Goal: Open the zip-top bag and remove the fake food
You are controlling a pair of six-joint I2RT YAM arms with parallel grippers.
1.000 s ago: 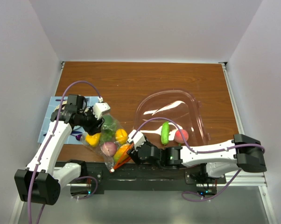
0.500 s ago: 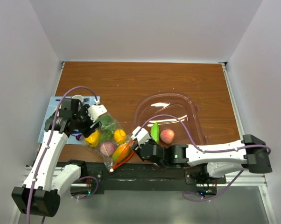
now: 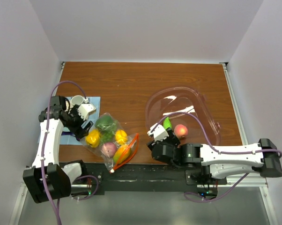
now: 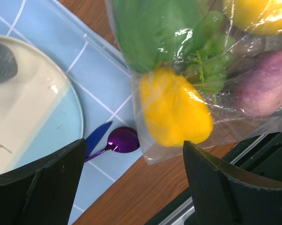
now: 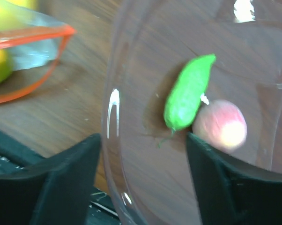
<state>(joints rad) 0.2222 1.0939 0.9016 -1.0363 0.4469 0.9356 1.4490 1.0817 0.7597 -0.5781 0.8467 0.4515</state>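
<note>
The zip-top bag (image 3: pixel 108 137) lies near the front edge, its orange zip strip (image 3: pixel 130 149) gaping open toward the right. Inside are a yellow pepper (image 4: pixel 176 110), a green piece (image 4: pixel 150 28), a purple-pink piece (image 4: pixel 263 89) and other fake food. My left gripper (image 3: pixel 84 113) is open and empty just left of the bag; in the left wrist view (image 4: pixel 134 157) its jaws stand wide over the bag's corner. My right gripper (image 3: pixel 159 134) is open and empty over the tub's near rim (image 5: pixel 143 138). A green pod (image 5: pixel 188 93) and a peach (image 5: pixel 220 124) lie in the tub.
The large clear pink-tinted tub (image 3: pixel 204 110) sits right of centre. A blue mat (image 3: pixel 92 101) at the left holds a plate (image 4: pixel 33 108), a white cup (image 3: pixel 77 100) and a purple spoon (image 4: pixel 120 140). The table's front edge is just below the bag.
My right gripper has let go of the bag's orange zip edge and moved right over the tub, which shifted right. My left gripper has drawn back left off the bag.
</note>
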